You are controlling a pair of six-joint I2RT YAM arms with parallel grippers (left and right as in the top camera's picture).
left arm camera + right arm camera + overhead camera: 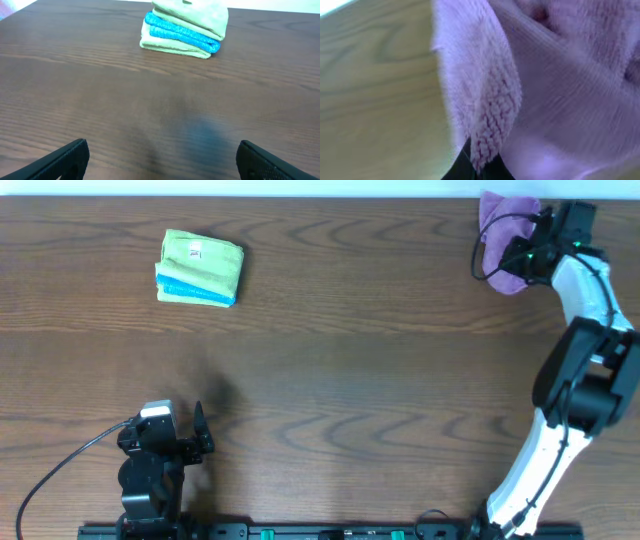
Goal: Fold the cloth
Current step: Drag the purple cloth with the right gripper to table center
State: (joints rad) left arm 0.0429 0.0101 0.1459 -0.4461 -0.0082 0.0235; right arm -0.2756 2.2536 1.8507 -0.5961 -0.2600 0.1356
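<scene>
A crumpled purple cloth [503,225] lies at the far right corner of the table. My right gripper [522,258] is shut on an edge of it; in the right wrist view the purple cloth [560,85] fills the middle and right of the frame and a fold is pinched between the dark fingertips [479,167]. My left gripper [200,435] is open and empty near the table's front left, fingers spread wide in the left wrist view [162,160] above bare wood.
A folded stack of green and blue cloths [200,268] sits at the back left, also in the left wrist view [185,27]. The wooden table [350,380] spans the view. A black rail [300,532] runs along the front edge.
</scene>
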